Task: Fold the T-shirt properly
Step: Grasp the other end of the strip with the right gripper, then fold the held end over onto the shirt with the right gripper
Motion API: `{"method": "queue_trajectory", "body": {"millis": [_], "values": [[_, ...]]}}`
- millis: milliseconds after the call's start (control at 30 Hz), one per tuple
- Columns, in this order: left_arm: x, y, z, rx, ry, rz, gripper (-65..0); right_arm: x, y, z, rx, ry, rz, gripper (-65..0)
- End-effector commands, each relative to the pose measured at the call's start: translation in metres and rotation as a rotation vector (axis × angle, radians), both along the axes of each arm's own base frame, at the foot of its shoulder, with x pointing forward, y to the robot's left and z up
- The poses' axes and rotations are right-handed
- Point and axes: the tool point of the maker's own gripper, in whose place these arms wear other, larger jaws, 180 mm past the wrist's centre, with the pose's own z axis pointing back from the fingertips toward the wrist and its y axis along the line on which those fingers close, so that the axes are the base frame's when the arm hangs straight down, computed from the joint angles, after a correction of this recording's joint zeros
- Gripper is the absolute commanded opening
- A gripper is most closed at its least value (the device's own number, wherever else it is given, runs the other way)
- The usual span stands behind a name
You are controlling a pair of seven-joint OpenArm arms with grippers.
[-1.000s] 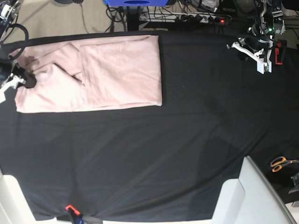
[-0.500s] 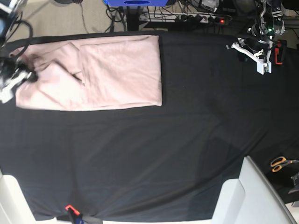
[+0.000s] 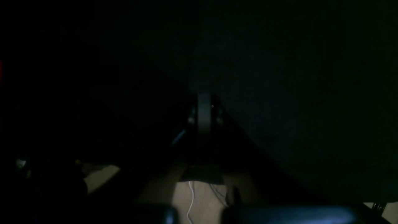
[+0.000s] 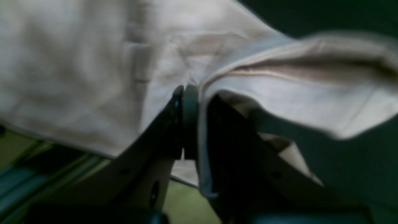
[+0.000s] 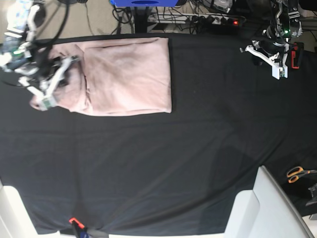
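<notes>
text: none legible | labels: none — brands: none; numbers: none

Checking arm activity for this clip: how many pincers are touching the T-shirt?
1. The right pincer grips the T-shirt at its edge; the left pincer is parked far across the table, touching no fabric.

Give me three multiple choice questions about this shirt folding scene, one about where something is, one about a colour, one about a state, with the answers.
1. In the base view, where does the T-shirt lie on the table cloth?
A. far left part
B. centre
C. near right corner

2. What colour are the scissors' handles?
A. blue
B. orange
C. green

3. What is the right end effector doing?
A. hanging open above bare cloth
B. shut on the T-shirt
C. holding scissors

Answers: 1 A, the pink fabric sits at the far left of the black cloth. 2 B, orange loops show at the right edge. 3 B, the right wrist view shows a fabric edge pinched between its jaws.
</notes>
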Motion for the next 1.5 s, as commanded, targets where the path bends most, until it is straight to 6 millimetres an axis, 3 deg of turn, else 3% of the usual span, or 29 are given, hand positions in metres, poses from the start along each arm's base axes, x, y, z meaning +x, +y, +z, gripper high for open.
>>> {"method": "queue_trajectory", "body": {"millis": [0, 267, 767, 967, 1233, 1467], "values": [[0.006, 0.004, 0.008, 0.014, -0.031, -0.008, -65.0, 0.012, 0.0, 0.012, -0.025, -0.053, 0.009, -64.7], [0.005, 0.004, 0.008, 0.014, -0.028, -0.008, -65.0, 0.013, 0.052, 0.019, -0.137, -0.092, 0.19, -64.7], [0.006, 0.004, 0.008, 0.014, -0.031, -0.008, -65.0, 0.018, 0.13, 0.034, -0.057, -0.222, 0.006, -64.7], [0.005, 0.004, 0.008, 0.014, -0.028, -0.008, -65.0, 0.009, 0.15, 0.016, -0.066, -0.191, -0.02, -64.8], [0.004, 0.004, 0.008, 0.014, -0.026, -0.008, -65.0, 0.008, 0.175, 0.02, -0.046, -0.214, -0.037, -64.8], [0.003, 0.004, 0.007, 0.014, -0.023, -0.008, -65.0, 0.002, 0.191, -0.002, -0.072, -0.17, -0.026, -64.8]]}}
